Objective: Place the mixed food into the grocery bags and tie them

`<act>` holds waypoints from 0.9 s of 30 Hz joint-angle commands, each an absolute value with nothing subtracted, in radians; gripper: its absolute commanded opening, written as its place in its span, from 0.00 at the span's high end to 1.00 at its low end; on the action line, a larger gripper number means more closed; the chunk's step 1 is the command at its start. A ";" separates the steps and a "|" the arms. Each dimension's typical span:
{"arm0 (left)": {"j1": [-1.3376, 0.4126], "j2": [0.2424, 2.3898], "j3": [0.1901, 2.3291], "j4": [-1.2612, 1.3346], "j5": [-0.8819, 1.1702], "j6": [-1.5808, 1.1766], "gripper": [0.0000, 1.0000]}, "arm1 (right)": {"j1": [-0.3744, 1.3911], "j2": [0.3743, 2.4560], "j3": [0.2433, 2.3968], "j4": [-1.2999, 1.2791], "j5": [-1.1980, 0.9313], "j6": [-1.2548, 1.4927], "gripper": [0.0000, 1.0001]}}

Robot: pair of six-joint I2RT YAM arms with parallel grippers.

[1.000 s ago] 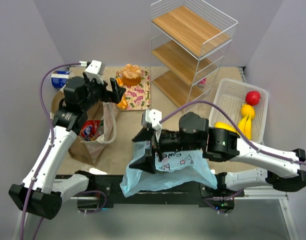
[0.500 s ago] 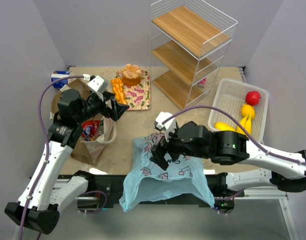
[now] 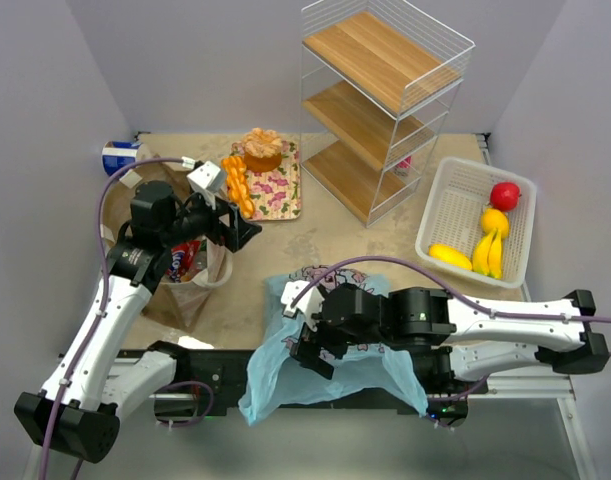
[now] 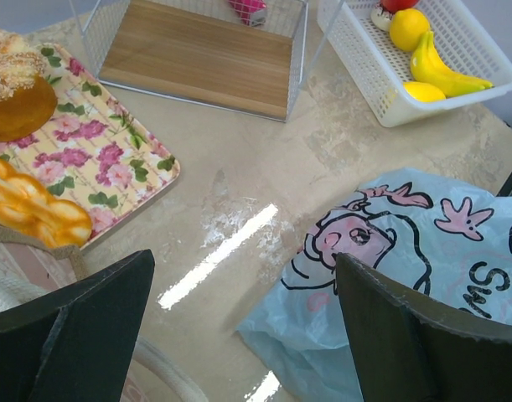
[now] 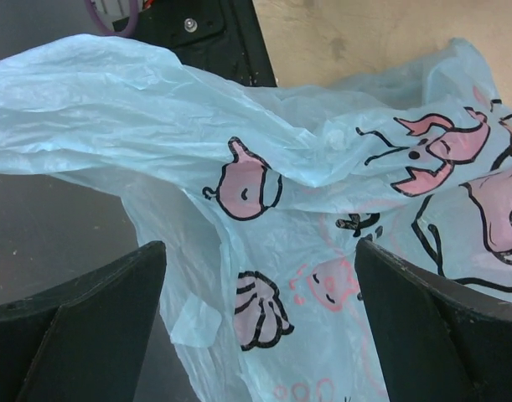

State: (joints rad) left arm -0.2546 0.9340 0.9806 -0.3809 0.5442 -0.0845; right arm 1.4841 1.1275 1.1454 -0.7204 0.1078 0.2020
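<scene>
The light-blue plastic bag point(image 3: 330, 372) with cartoon prints lies crumpled at the table's near edge and drapes over it. My right gripper point(image 3: 307, 348) hovers over its left part, open and empty; the right wrist view shows the bag point(image 5: 264, 209) between the spread jaws point(image 5: 260, 335). My left gripper point(image 3: 241, 228) is open and empty beside the brown paper bag point(image 3: 175, 295), which holds a red snack packet point(image 3: 183, 256). The drink can point(image 3: 117, 158) lies at the far left. A red fruit point(image 3: 504, 195), a yellow fruit point(image 3: 495, 221) and bananas point(image 3: 485, 252) sit in the basket. The green bottle is out of view.
A white slatted basket point(image 3: 455, 190) stands at the right. A tall wire rack with wooden shelves point(image 3: 380, 105) stands at the back centre. A floral tray point(image 3: 280, 185) with an orange cake and a braided bread loaf lies to its left. The left wrist view shows the blue bag point(image 4: 406, 251) and tray point(image 4: 96, 159).
My right gripper has moved from the bag's far edge down towards the near edge, and the bag has settled flatter. My left gripper has swung down and right, away from the tray.
</scene>
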 commanded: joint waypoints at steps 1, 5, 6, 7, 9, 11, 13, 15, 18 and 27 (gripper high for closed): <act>-0.250 0.928 1.011 -0.414 0.571 -0.057 0.06 | 1.496 1.173 1.123 -0.646 0.118 0.182 0.04; -0.250 0.927 1.038 -0.480 0.594 -0.051 0.07 | 1.494 1.230 1.135 -0.678 0.215 0.210 0.19; -0.250 0.922 1.046 -0.486 0.598 -0.052 0.07 | 1.496 1.238 1.144 -0.681 0.238 0.225 0.24; -0.250 0.916 1.049 -0.492 0.603 -0.057 0.08 | 1.496 1.249 1.150 -0.684 0.291 0.238 0.30; -0.250 0.900 1.057 -0.514 0.603 -0.057 0.08 | 1.494 1.256 1.182 -0.699 0.353 0.262 0.51; -0.250 0.893 1.080 -0.544 0.606 -0.051 0.09 | 1.496 1.272 1.218 -0.721 0.474 0.276 0.90; -0.250 0.893 1.107 -0.564 0.624 -0.045 0.09 | 1.485 1.284 1.271 -0.742 0.546 0.269 1.00; -0.252 0.891 1.124 -0.587 0.649 -0.040 0.10 | 1.418 1.310 1.322 -0.770 0.578 0.240 1.00; -0.252 0.887 1.150 -0.597 0.721 -0.043 0.11 | 1.240 1.304 1.322 -0.711 0.471 0.171 1.00; -0.268 0.828 1.083 -0.479 1.024 -0.110 0.11 | 0.944 1.391 1.345 -0.548 0.144 0.017 1.00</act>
